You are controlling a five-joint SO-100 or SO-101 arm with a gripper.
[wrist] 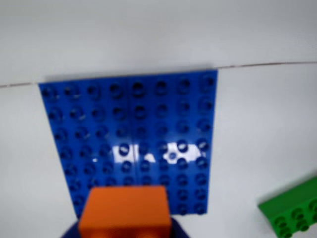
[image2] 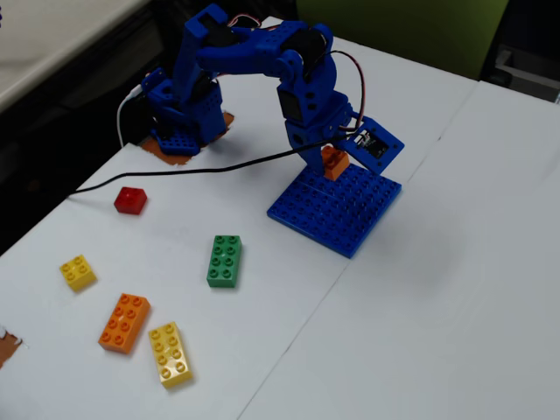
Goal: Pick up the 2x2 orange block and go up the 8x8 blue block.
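Above the 8x8 blue block (image2: 337, 210), the gripper (image2: 331, 163) holds the 2x2 orange block (wrist: 125, 212).

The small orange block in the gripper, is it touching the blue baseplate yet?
Cannot tell. The orange block overlaps the blue baseplate in both views; neither plainly shows contact or a gap.

Even, bright light is falling on the white table (image2: 437, 289) in both views. In the wrist view, white glare is sitting on the studs of the 8x8 blue block (wrist: 133, 134) just beyond the claw (wrist: 124, 225), washing out a band of its surface. The 2x2 orange block (wrist: 125, 210) in the claw is appearing soft and out of focus, and the whole wrist picture is looking slightly blurred. In the fixed view, focus is sharper, and a faint, soft shadow is lying beneath the arm (image2: 262, 61), beside the claw.
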